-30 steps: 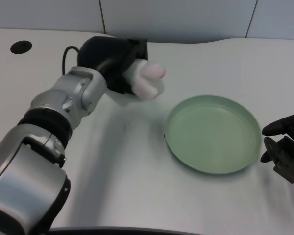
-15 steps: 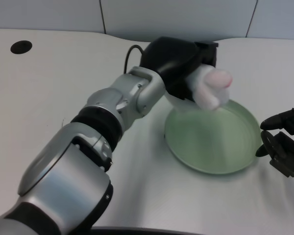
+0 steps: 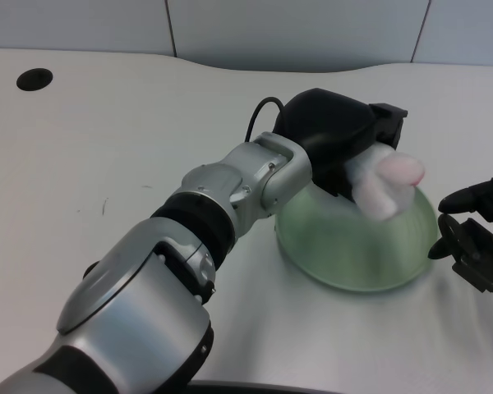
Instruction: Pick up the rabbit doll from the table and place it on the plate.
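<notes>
A white counter carries a green plate at right of centre. The robot's silver left arm stretches diagonally across the counter to the plate. Its black left hand hangs over the plate's far side, grasping the doll, a white rabbit with pink, held in the air above the plate's far right rim.

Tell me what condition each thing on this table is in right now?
White rabbit doll with pink ears: held in the air over the plate, not yet set down.
Round green plate: flat on the table, nothing visible on it.
Black left hand: gripping the doll.
Black right hand: beside the plate, holding nothing.
</notes>
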Controlling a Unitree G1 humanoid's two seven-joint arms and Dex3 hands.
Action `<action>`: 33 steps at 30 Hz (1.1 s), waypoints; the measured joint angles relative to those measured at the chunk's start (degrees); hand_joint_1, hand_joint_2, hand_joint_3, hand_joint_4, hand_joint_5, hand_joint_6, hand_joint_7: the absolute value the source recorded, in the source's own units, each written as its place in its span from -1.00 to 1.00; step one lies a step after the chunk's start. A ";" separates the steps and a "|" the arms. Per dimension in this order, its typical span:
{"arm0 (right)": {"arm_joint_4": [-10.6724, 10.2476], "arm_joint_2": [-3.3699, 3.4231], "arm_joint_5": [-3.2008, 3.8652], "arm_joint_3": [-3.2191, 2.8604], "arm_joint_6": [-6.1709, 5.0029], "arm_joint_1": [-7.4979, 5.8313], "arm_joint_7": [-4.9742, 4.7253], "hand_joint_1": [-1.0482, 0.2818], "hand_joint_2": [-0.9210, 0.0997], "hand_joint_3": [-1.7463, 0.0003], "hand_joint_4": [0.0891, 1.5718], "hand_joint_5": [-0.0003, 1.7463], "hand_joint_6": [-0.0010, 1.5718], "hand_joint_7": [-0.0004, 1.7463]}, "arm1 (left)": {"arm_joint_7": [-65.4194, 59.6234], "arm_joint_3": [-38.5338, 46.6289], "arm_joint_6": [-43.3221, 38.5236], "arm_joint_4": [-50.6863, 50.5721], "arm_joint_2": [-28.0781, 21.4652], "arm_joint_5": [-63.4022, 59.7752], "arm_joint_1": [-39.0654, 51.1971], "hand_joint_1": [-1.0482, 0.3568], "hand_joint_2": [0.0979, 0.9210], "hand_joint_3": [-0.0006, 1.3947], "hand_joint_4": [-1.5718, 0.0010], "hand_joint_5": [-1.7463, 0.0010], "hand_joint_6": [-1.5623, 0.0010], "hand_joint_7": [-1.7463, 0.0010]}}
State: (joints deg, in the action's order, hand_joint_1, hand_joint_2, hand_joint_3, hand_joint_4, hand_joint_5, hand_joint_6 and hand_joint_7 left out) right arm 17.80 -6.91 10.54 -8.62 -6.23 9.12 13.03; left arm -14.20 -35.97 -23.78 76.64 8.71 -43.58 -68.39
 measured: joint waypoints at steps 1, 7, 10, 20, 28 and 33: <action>-0.16 0.00 0.14 0.00 0.00 0.00 0.05 0.18 -1.00 0.41 -0.60 1.00 -0.82 1.00 | 0.00 -0.11 0.08 0.02 0.01 -0.11 0.01 0.27 0.94 -0.91 0.01 -0.89 0.20 -0.83; -1.01 0.16 0.38 0.07 0.67 -0.27 0.42 0.18 -1.00 0.39 -0.59 1.00 -0.82 1.00 | 0.07 -0.79 0.52 0.14 -0.05 -0.65 0.04 0.18 0.82 -0.96 0.10 -0.97 0.25 -0.87; -1.04 0.16 0.43 0.07 0.67 -0.28 0.64 0.19 -1.00 0.38 -0.58 1.00 -0.81 1.00 | 1.07 -1.52 -0.02 0.21 -0.23 -0.78 0.05 0.13 0.80 -0.97 0.13 -1.00 0.29 -0.93; -1.04 0.28 0.77 -0.03 0.73 -0.31 0.99 0.16 -1.00 0.41 -0.57 1.00 -0.80 1.00 | 3.92 -4.31 0.35 0.37 -1.03 -3.32 0.43 -0.43 0.91 -0.99 0.99 0.27 0.84 0.55; -1.16 0.45 -0.17 0.13 0.95 -0.30 0.10 0.15 -1.00 0.41 -0.56 1.00 -0.79 1.00 | 3.43 -6.71 4.49 0.51 -1.03 -5.70 0.34 -0.48 0.90 -0.99 1.00 0.85 1.00 0.69; -0.15 0.43 -0.75 0.12 0.02 -0.20 0.23 0.14 -1.00 0.42 -0.58 1.00 -0.80 1.00 | 3.90 -7.15 6.10 0.79 -1.21 -5.93 -0.17 -0.49 0.86 -1.00 1.00 0.96 1.00 0.74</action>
State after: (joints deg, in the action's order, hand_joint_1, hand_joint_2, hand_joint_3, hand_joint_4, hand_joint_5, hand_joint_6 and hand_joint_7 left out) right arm 17.65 -6.48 9.80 -8.50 -6.20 8.92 13.26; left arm -10.31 -43.11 -17.67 77.43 7.50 -49.51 -68.56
